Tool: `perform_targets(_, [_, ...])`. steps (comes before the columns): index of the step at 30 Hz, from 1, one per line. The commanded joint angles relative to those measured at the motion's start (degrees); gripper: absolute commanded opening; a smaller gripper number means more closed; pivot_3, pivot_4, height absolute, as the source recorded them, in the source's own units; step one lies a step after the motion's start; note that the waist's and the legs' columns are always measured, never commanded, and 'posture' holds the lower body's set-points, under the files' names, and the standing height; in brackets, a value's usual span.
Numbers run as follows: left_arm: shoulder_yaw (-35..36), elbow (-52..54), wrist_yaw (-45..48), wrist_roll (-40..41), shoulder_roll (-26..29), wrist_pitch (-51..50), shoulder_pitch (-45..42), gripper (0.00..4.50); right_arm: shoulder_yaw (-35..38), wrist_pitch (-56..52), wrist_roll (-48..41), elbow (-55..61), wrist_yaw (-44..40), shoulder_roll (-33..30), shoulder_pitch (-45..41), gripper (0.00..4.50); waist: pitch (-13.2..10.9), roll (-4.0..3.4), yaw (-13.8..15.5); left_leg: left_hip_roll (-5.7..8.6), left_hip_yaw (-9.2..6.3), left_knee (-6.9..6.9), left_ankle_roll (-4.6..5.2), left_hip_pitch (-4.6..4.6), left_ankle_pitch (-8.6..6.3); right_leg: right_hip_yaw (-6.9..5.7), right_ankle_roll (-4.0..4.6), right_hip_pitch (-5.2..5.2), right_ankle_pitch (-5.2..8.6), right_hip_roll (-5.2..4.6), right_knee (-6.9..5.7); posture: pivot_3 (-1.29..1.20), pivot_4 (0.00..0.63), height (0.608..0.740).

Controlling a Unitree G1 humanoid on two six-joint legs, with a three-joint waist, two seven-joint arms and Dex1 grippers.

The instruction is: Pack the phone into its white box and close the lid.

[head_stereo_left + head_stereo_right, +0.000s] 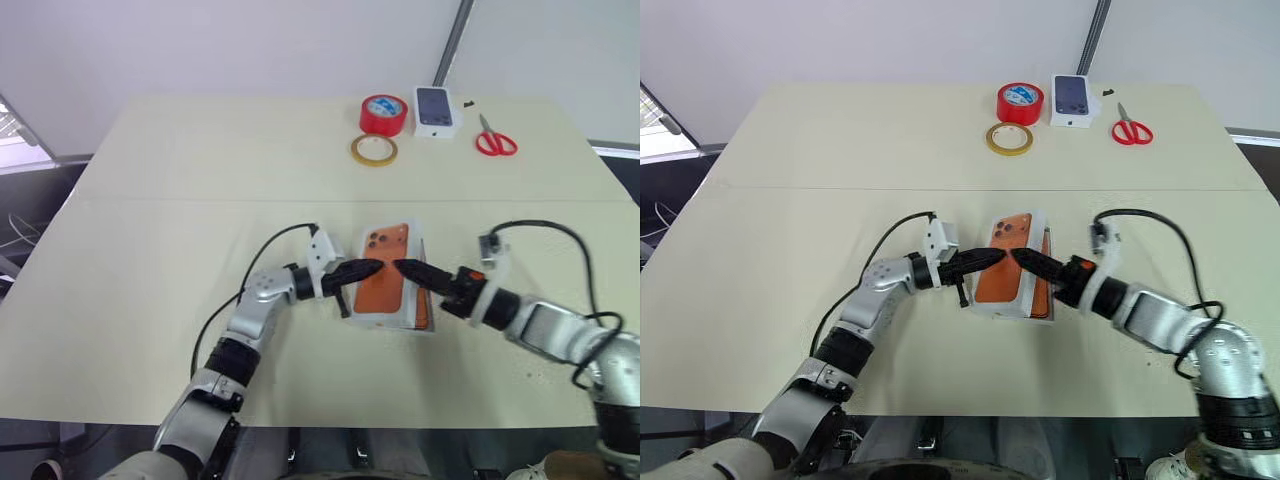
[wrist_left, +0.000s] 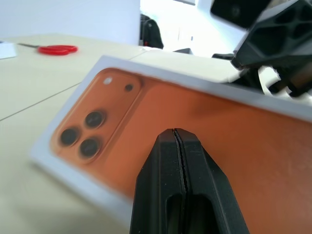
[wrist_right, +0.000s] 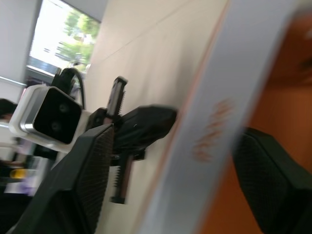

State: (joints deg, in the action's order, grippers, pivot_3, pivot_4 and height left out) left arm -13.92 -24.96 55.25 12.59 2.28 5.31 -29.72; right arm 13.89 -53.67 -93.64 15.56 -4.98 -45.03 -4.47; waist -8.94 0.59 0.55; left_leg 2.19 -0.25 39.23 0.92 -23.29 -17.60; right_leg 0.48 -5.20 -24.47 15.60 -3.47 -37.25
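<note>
Pale and broad, the counter (image 1: pixel 150 230) carries what looks like the white box (image 1: pixel 392 276), not yet closed, its top printed with an orange phone, near our front edge. From the left, our left gripper (image 1: pixel 372 267) reaches level, fingers clenched on nothing, tips on the top. We judge the cardboard light, stiff and slick, best held by its long sides. Our right gripper (image 1: pixel 405 267) angles in opposite, fingers released, straddling the box's side wall.

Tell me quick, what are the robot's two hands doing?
Left gripper: shut, holding nothing.
Right gripper: open, straddling the white box printed with an orange phone.
</note>
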Motion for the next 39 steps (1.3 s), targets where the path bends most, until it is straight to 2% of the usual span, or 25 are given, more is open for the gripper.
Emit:
perform_targets(1, [-0.34, -0.92, 0.08, -0.14, -1.85, 1.32, -1.73, 0.0, 4.12, 1.62, 11.88, 1.45, -12.52, -6.68, 2.77, 3.87, 0.0, 0.01, 0.22, 0.0, 0.01, 0.0, 0.0, 0.0, 0.0, 0.0, 0.0, 0.0, 0.0, 0.0, 0.0, 0.0, 0.15, 0.74])
perform_targets(2, [-0.4, -1.07, 0.19, -0.3, -2.05, 1.62, -1.87, 0.0, 4.1, 3.85, 16.27, 0.91, -13.66, -7.32, 2.86, 3.87, 0.0, 0.01, 0.23, 0.0, 0.0, 0.0, 0.0, 0.0, 0.0, 0.0, 0.0, 0.02, 0.0, 0.01, 0.01, 0.0, 0.15, 0.74])
perform_targets(4, [-0.12, -0.46, 0.99, 0.12, -1.72, 1.3, -1.87, 0.0, 4.34, 5.5, 19.32, -1.78, -11.02, -5.24, 0.99, 3.87, -0.02, 0.05, -0.03, 0.0, 0.01, 0.01, 0.01, 0.01, -0.01, 0.0, 0.0, 0.03, 0.0, 0.02, 0.03, 0.0, 0.15, 0.74])
perform_targets(7, [1.34, 0.11, 1.45, 1.06, -0.37, 0.09, -2.23, 0.0, -0.28, 8.87, 29.16, 2.03, -14.13, -4.25, 1.2, 3.87, 0.04, -0.04, 0.04, -0.01, 0.01, 0.01, 0.0, 0.05, 0.0, 0.01, 0.0, 0.02, 0.0, 0.03, -0.03, 0.0, 0.15, 0.74])
perform_targets(8, [1.83, 0.47, 1.86, 1.48, 0.47, -1.0, -2.4, 0.0, -1.12, 9.72, 31.09, 2.51, -13.58, -2.73, 0.99, 3.64, 0.03, -0.04, 0.03, -0.01, 0.01, 0.0, 0.0, 0.07, 0.0, 0.01, 0.0, 0.02, 0.0, 0.03, -0.05, 0.0, 0.15, 0.74])
perform_targets(11, [3.5, 0.37, 1.37, 1.82, 3.18, -3.77, -3.34, 0.0, -3.07, 12.81, 37.05, 4.01, -12.11, 1.16, -0.57, 2.6, 0.03, -0.03, 0.04, -0.02, 0.0, 0.0, -0.01, 0.06, 0.0, 0.01, 0.0, 0.01, 0.0, 0.04, -0.04, 0.0, 0.15, 0.74])
perform_targets(15, [5.86, -1.35, -0.96, 1.33, 5.11, -4.43, -4.72, 0.0, -8.12, 18.99, 50.84, 4.81, -14.02, 1.43, -0.09, 0.38, 0.04, -0.05, 0.24, -0.01, 0.0, 0.01, -0.04, 0.05, 0.02, 0.02, 0.0, 0.0, 0.0, 0.04, -0.04, 0.0, 0.15, 0.74])
perform_targets(16, [6.06, -1.48, -1.12, 1.19, 5.32, -4.48, -4.86, 0.0, -8.56, 19.75, 52.51, 4.61, -14.32, 1.89, 0.09, 0.03, 0.04, -0.05, 0.32, 0.0, 0.0, 0.01, -0.04, 0.04, 0.02, 0.01, 0.0, 0.0, 0.0, 0.04, -0.03, 0.0, 0.15, 0.74])
perform_targets(19, [6.06, -3.51, -2.75, -0.24, 5.52, -5.25, -5.42, 0.0, -10.56, 22.47, 58.01, 4.53, -15.76, 2.8, 0.18, 0.03, 0.04, -0.05, 0.31, 0.06, -0.01, 0.02, -0.04, 0.04, 0.02, 0.01, -0.01, 0.01, 0.0, 0.0, -0.02, 0.0, 0.15, 0.74])
perform_targets(22, [5.27, -5.94, -3.36, -0.96, 5.15, -8.04, -6.0, 0.0, -10.49, 22.42, 59.81, 4.18, -16.88, 3.94, -0.44, 0.03, 0.04, -0.05, 0.21, 0.06, 0.0, 0.02, -0.05, 0.04, 0.03, 0.01, -0.01, 0.01, -0.01, 0.0, -0.02, 0.0, 0.15, 0.74])
perform_targets(24, [6.45, -7.33, -3.05, 2.72, 3.15, -18.65, -7.11, 0.0, -10.1, 22.63, 60.99, 3.64, -17.68, 4.48, -0.94, 0.03, 0.04, -0.04, 0.18, 0.06, -0.01, 0.02, -0.06, 0.05, 0.03, 0.01, -0.01, 0.01, -0.01, 0.01, -0.04, 0.0, 0.15, 0.74])
perform_targets(26, [6.34, -7.14, -2.1, 3.43, 1.69, -20.61, -7.42, 0.0, -10.0, 22.62, 62.13, 3.34, -18.24, 4.83, -1.44, 0.03, 0.04, -0.05, 0.2, 0.06, -0.01, 0.05, -0.06, 0.06, 0.04, 0.01, -0.01, 0.02, -0.01, 0.01, -0.07, 0.0, 0.15, 0.74])
perform_targets(39, [5.27, -3.96, 0.1, 3.29, -0.04, -24.32, -7.84, 0.0, -7.95, 22.97, 67.99, 3.38, -21.91, 4.58, 0.04, 0.03, 0.05, -0.05, 0.27, 0.08, -0.01, 0.05, -0.09, 0.06, 0.05, 0.01, -0.01, 0.02, -0.01, 0.0, -0.07, 0.0, 0.15, 0.74])
